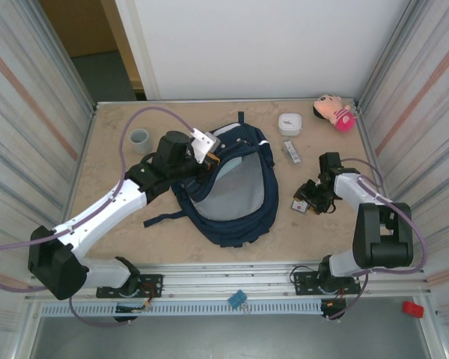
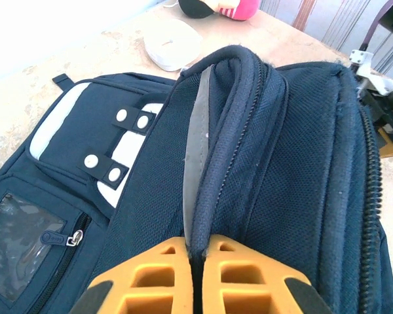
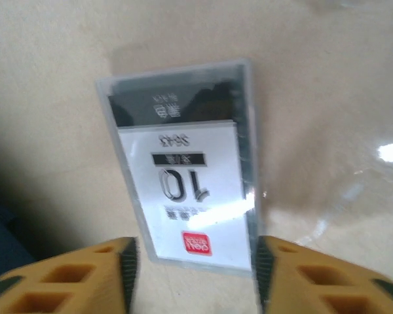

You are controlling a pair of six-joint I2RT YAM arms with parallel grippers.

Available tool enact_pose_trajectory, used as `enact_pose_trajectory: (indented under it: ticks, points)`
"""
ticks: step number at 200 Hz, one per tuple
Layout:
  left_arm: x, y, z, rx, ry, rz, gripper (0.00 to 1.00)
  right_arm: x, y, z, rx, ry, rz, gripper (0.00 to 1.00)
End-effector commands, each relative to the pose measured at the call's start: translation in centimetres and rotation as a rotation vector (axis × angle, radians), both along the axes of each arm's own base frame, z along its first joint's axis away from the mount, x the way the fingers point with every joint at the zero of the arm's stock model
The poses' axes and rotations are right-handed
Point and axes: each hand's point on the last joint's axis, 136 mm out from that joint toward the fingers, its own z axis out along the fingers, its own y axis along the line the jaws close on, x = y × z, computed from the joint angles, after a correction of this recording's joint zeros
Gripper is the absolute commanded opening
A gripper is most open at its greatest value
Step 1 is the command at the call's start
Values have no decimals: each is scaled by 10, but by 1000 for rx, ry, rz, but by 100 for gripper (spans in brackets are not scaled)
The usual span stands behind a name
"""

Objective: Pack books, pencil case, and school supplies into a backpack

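Navy backpack [image 1: 239, 228] with white patches; white packet [image 3: 183, 190] with red and black marks

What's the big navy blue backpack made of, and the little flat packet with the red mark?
Navy blue backpack: woven fabric, matte; a fine weave shows. Small flat packet: probably clear glossy plastic over a paper label; it glints.

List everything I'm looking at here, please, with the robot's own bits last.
backpack: one, navy blue, table centre, lying open
packet: one, white with red and black marks, on the table right of the backpack
bar: one, grey-white, beyond the packet
box: one, white, far side
plush toy: one, pink, far right corner
cup: one, grey, far left
table: one, beige
left end effector: one, orange, shut on the backpack's opening edge
right end effector: one, orange, open astride the packet
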Motion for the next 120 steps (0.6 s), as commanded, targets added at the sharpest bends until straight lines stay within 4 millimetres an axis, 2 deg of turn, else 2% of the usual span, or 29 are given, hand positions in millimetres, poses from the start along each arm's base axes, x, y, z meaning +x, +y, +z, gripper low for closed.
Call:
enact_pose_trajectory:
  ticks: [1, 17, 50, 90, 120]
  points:
    - [6, 12, 31, -58, -79, 51, 0, -13, -12, 19, -81, 43, 58, 71]
    - [6, 11, 30, -59, -78, 49, 0, -15, -17, 22, -140, 66, 92, 81]
    - [5, 11, 31, -59, -79, 47, 0, -6, -16, 17, -185, 98, 194, 87]
    - [6, 12, 30, -55, -77, 52, 0, 10, 2, -4, -145, 146, 252, 86]
    - [6, 12, 30, -54, -75, 52, 0, 16, 8, -16, -156, 178, 281, 84]
